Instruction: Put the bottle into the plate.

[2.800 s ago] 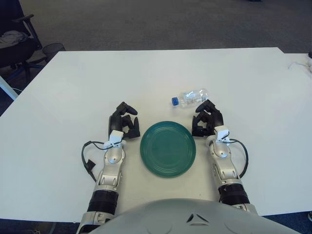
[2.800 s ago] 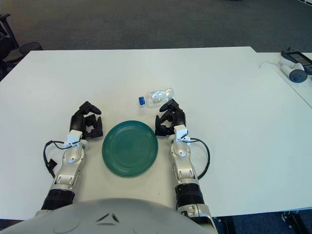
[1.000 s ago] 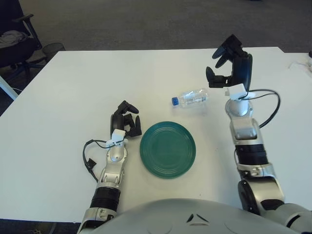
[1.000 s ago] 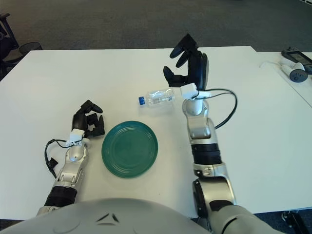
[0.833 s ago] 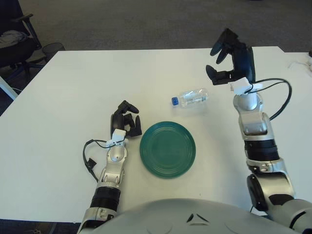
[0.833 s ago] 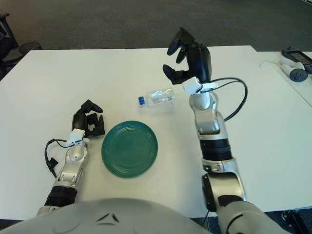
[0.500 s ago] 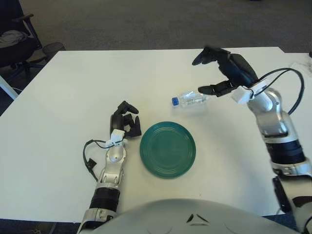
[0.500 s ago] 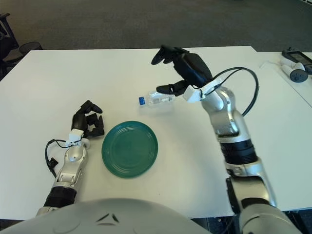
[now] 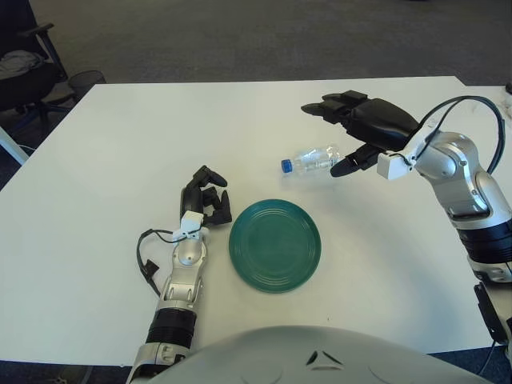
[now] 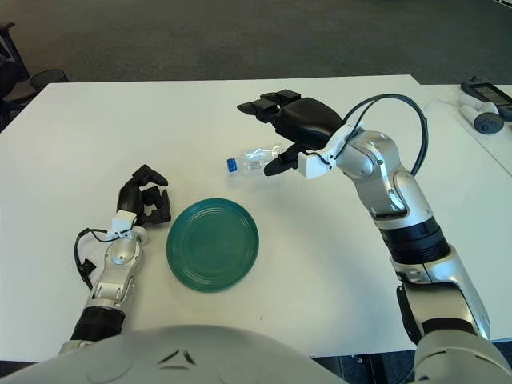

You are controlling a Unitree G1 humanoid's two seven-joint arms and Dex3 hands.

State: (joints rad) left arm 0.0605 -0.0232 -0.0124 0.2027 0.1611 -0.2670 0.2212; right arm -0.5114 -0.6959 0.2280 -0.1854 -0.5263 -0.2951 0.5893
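White table (image 9: 120,144): spread right hand (image 9: 364,128) partly hides lying bottle (image 9: 314,160).

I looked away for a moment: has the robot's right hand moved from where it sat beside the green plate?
Yes. The right hand has left the plate, gone up and forward, and now hovers open over the lying bottle, which is not yet grasped.

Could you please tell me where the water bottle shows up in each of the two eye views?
Left eye view: the bottle lies right of centre, above the plate, beside the open right hand.
Right eye view: it lies near the centre, up and right of the plate.
Shared landmark: the green plate.
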